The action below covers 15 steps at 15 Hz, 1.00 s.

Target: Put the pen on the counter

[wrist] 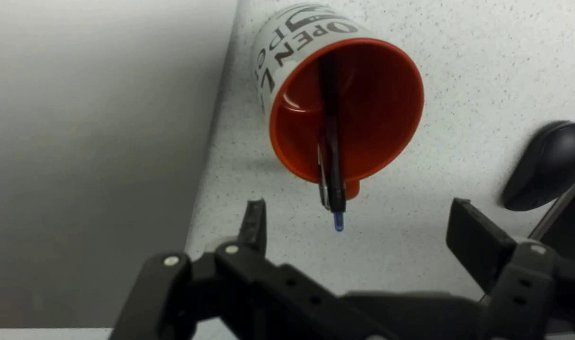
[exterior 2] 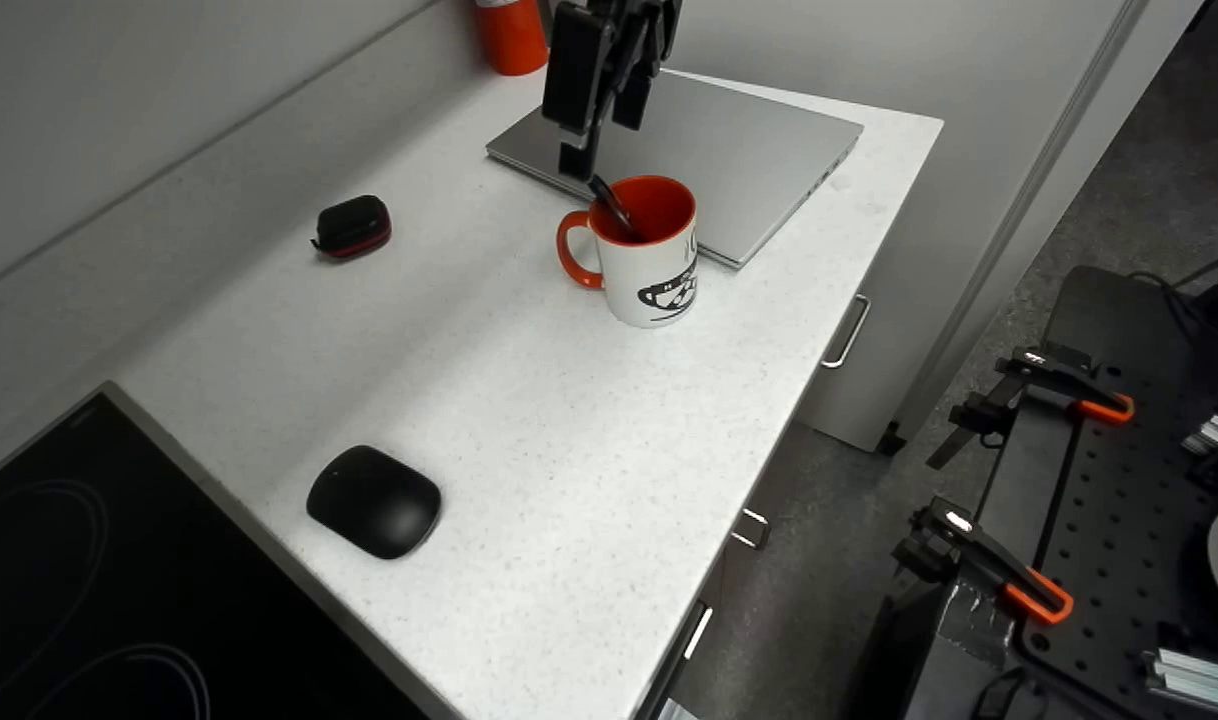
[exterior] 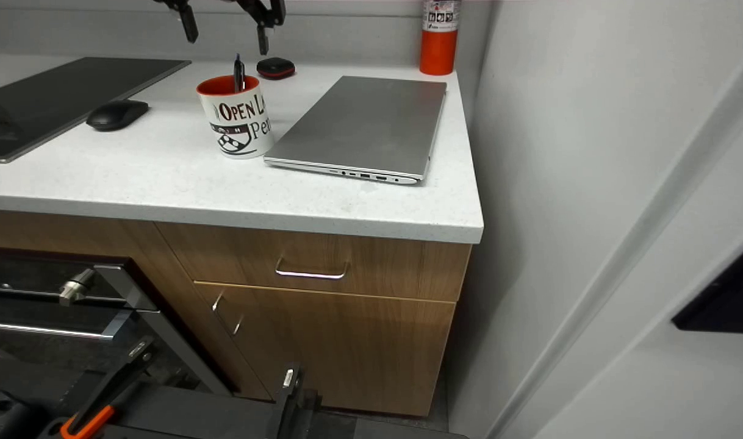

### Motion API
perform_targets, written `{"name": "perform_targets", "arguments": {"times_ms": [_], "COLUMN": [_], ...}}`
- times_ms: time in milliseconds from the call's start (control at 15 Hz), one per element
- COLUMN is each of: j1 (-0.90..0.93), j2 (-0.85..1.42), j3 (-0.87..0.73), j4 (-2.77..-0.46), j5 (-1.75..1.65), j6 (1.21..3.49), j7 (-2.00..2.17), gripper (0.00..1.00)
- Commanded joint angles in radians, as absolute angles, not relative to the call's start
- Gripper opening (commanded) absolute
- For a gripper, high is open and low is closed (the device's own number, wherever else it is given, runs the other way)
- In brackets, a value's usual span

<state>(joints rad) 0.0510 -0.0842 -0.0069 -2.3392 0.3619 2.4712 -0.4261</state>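
Claw (wrist: 358, 222) is spread, its upper part cut off in both exterior views. Pen (wrist: 334, 163) leans inside mug (exterior: 240, 131) on counter (exterior: 164, 174), blue tip sticking out; lower end hard to see.

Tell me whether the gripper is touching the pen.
Apart. The wrist view shows the gripper open, its fingers clear of the pen on both sides, with white counter visible between the pen and each finger.
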Motion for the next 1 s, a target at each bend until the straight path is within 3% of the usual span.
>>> {"name": "perform_targets", "arguments": {"times_ms": [0,800,867,933], "j1": [0.052,0.06,0.059,0.059], "j2": [-0.082,-0.05,-0.049,-0.046], "j3": [-0.008,0.033,0.035,0.037], "j4": [-2.337,-2.344,-2.344,-2.343], "j5": [0.366,0.307,0.303,0.306], "j6": [2.47,2.535,2.539,2.543], "j7": [-0.424,-0.371,-0.367,-0.368], "gripper": [1.0,1.0,0.76,0.74]}}
